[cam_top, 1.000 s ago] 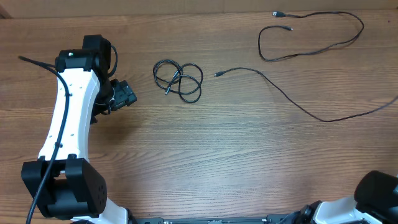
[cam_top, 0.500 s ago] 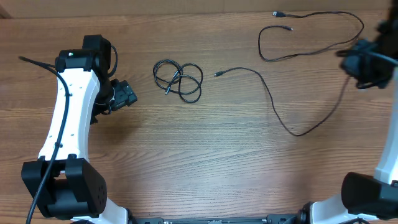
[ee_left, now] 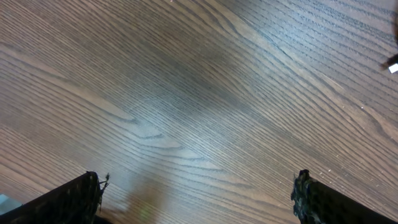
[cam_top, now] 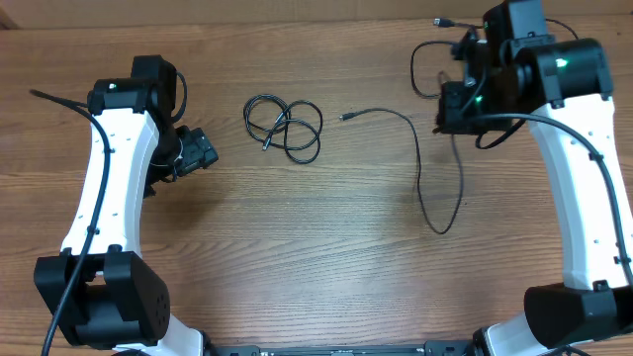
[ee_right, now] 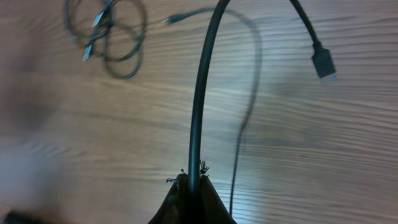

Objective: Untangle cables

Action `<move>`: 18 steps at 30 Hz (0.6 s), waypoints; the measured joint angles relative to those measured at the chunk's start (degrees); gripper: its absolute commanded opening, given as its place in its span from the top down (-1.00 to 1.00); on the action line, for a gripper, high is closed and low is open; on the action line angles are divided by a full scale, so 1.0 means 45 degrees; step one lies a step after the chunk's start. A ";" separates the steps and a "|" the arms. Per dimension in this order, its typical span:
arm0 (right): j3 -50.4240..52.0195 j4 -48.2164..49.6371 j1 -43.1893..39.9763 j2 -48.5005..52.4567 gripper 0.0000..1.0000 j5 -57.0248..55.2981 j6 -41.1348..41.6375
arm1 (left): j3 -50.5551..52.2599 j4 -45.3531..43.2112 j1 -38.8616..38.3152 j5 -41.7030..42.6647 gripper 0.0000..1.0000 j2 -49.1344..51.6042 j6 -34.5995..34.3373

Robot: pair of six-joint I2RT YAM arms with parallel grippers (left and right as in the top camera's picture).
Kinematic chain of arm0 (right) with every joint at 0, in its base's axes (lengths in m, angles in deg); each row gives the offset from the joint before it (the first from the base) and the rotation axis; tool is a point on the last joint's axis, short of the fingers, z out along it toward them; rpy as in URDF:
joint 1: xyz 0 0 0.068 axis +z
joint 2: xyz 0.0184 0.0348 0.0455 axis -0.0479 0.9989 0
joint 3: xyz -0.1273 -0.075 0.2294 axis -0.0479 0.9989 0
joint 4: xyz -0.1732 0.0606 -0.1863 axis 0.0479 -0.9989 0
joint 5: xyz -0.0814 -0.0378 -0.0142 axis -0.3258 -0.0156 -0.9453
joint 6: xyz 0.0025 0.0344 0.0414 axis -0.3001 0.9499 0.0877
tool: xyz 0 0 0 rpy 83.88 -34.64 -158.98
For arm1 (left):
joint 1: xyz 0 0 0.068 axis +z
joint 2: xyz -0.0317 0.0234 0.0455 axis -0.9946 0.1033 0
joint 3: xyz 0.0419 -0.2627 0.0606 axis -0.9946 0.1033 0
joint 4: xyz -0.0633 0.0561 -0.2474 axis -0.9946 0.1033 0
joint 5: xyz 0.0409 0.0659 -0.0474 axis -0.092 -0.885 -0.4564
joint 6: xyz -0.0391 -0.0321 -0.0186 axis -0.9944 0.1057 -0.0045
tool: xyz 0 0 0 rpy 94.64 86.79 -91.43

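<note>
Separating step: right fingers (ee_right: 171, 208) pinch a long thin black cable (ee_right: 198, 112); left fingers (ee_left: 68, 202) spread, empty. Next, likely: lay it clear of the coiled black bundle (cam_top: 284, 125).

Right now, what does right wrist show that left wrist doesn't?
Only right wrist: the right gripper shut on a black cable that rises out of its fingers, a plug end at upper right, the coiled bundle at upper left, and a loose strand lying on the wood.
Only left wrist: the left gripper open wide with nothing between its fingers, and a bright speck at the right edge, too small to identify.
Both: the wooden table and each camera's own fingertips.
</note>
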State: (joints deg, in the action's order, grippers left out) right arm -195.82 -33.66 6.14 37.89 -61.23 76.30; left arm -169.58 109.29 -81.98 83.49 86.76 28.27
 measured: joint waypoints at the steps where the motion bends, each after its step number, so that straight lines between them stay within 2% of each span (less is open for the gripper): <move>1: 0.0233 0.0146 0.0000 0.0000 0.93 0.0418 -0.0136 | 0.0000 0.0000 0.0000 0.0000 -0.99 0.0000 0.0000; 7: 0.2244 0.1239 0.0000 0.0000 0.92 0.3123 -0.1166 | 0.0000 0.0000 0.0000 0.0034 -0.99 0.0000 0.0000; 15: 0.4692 0.2982 0.0000 0.0000 0.92 0.5362 -0.1520 | 0.0000 -0.0005 -0.0024 0.0039 -0.99 0.0000 0.0000; 17: 0.5173 0.3240 0.0000 0.0000 0.75 0.5625 -0.1530 | 0.0000 -0.0005 -0.0024 0.0039 -0.99 0.0000 0.0000; 18: 0.5406 0.3347 0.0000 0.0000 0.52 0.5702 -0.1525 | 0.0000 -0.0005 -0.0024 0.0039 -0.99 0.0005 0.0000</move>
State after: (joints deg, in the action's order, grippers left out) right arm -171.50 -18.60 6.14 37.89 -35.57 69.44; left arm -169.58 109.27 -82.09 83.66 86.79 28.27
